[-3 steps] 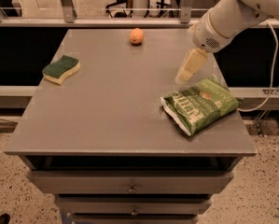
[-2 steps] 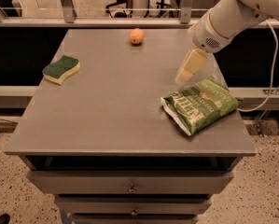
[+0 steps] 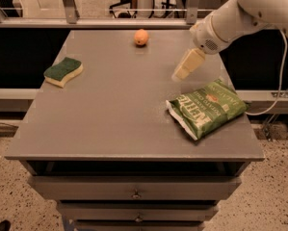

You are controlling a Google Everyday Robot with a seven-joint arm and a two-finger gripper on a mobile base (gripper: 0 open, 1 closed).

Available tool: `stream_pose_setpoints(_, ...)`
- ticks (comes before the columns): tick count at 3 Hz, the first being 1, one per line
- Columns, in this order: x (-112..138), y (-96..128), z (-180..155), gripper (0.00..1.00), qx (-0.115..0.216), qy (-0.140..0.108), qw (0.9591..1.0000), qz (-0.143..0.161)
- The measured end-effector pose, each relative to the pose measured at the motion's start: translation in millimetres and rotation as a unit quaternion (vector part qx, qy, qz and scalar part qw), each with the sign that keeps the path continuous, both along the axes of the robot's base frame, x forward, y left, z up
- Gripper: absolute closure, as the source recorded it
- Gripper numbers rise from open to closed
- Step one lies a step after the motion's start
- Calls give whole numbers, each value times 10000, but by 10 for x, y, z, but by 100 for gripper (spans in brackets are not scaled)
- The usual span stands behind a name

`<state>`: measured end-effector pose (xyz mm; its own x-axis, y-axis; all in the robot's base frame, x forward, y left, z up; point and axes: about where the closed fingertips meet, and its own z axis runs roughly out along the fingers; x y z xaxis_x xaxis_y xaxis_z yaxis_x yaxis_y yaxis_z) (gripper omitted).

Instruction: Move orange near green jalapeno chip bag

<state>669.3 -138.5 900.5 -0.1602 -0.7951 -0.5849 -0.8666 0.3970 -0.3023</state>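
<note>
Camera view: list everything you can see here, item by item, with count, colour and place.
orange: one, orange, far edge of the table, around the middle
green jalapeno chip bag: one, green with white lettering, near right part of the table
sponge: one, green top on yellow, left side of the table
table: one, grey, centre of view
drawers: stacked, grey, under the tabletop
cable: one, white, hanging off the table's right side
arm: one, white, entering from the upper right
hand: one, cream, above the table just beyond the bag, holding nothing
</note>
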Motion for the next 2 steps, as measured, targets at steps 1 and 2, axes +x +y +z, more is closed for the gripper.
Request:
stream_pose_setpoints(1, 673, 147, -48, 0, 826, -205, 9953, -456)
stream_pose_setpoints(2, 934, 209, -27, 0, 1167, -261, 9908, -637)
